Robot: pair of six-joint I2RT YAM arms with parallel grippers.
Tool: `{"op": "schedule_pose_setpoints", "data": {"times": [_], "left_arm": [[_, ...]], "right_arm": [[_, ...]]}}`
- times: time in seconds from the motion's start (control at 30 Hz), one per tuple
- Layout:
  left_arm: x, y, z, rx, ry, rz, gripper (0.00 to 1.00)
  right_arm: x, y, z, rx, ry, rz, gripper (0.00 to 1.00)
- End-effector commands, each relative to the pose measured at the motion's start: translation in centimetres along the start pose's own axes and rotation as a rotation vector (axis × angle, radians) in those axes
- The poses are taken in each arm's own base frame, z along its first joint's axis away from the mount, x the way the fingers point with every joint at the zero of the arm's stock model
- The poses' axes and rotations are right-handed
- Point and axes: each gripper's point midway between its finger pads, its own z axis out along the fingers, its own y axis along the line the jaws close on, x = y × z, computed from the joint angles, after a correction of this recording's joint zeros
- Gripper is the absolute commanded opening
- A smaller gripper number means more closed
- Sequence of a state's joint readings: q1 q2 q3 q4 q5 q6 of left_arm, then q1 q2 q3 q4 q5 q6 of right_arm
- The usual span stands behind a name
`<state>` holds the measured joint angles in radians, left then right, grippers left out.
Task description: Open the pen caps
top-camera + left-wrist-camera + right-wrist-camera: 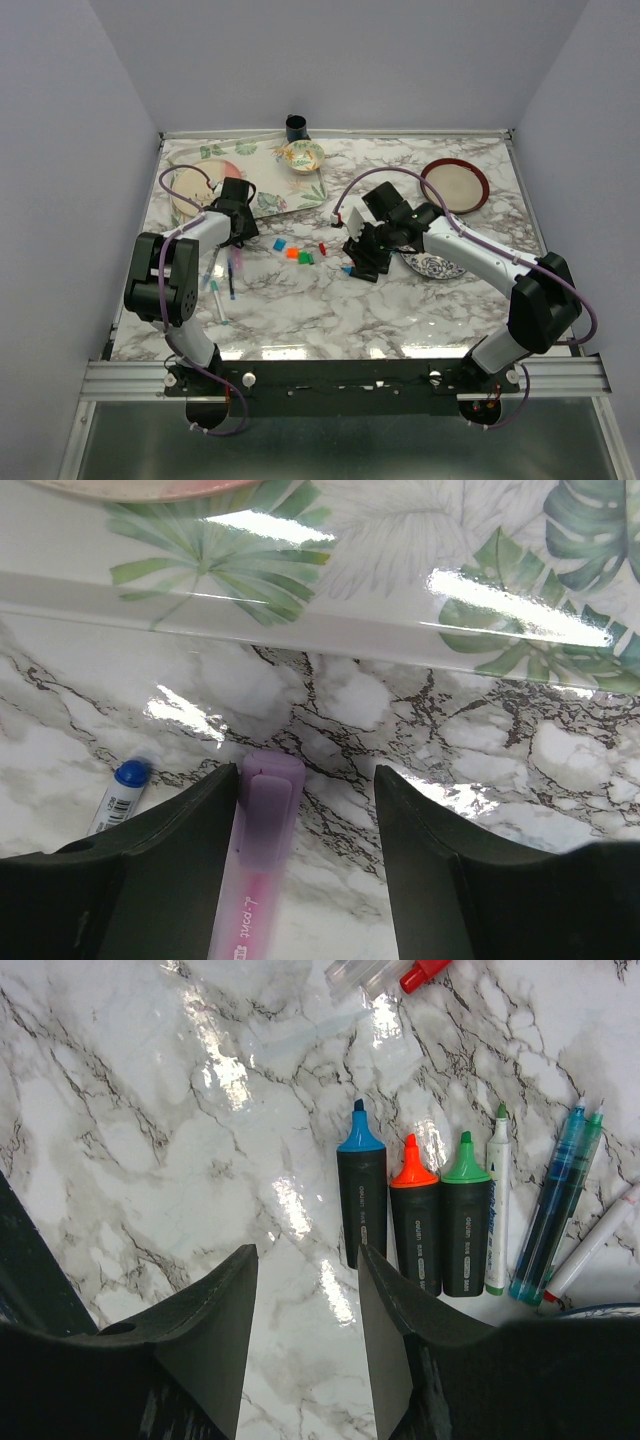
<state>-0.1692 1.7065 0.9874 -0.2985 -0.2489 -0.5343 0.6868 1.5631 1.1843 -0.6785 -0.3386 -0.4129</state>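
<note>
A purple cap [268, 795] sits on a pink pen lying on the marble between my left gripper's [306, 775] fingers. It rests against the left finger, with a wide gap to the right one, so this gripper is open. A blue-capped pen [128, 777] lies just to its left. Loose blue [280, 243], orange [292, 253], green [304, 258] and red [323, 248] caps lie mid-table. My right gripper [306, 1252] stands open and empty over bare marble. Just beyond it lie uncapped blue [360, 1195], orange [414, 1220] and green [466, 1220] highlighters.
A leaf-print tray [400, 570] runs just beyond the left gripper, with a bowl [303, 155] on it. Thin pens [555, 1210] lie right of the highlighters, and a loose red cap lies farther off. A red-rimmed plate [455, 183] and a patterned plate [437, 266] sit on the right.
</note>
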Motion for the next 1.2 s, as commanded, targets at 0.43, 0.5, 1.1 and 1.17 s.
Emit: {"op": "schedule_pose_setpoints", "data": {"times": [0.43, 0.5, 1.1, 1.17], "left_arm": [[3.6, -0.5, -0.9, 0.085, 0.065, -0.021, 0.28], [3.1, -1.7, -1.9, 0.152, 0.038, -0.042, 0.25], [4.1, -7.3, -13.1, 0.716, -0.054, -0.260, 0.15], [4.8, -7.7, -13.9, 0.772, -0.048, -0.272, 0.15]], "right_arm": [[-0.1, 0.6, -0.4, -0.026, -0.019, -0.014, 0.53], [-0.2, 0.7, -0.4, -0.032, -0.023, -0.016, 0.53], [-2.3, 5.0, -1.5, -0.251, -0.169, -0.041, 0.53], [-2.6, 5.5, -1.6, -0.279, -0.189, -0.042, 0.53]]}}
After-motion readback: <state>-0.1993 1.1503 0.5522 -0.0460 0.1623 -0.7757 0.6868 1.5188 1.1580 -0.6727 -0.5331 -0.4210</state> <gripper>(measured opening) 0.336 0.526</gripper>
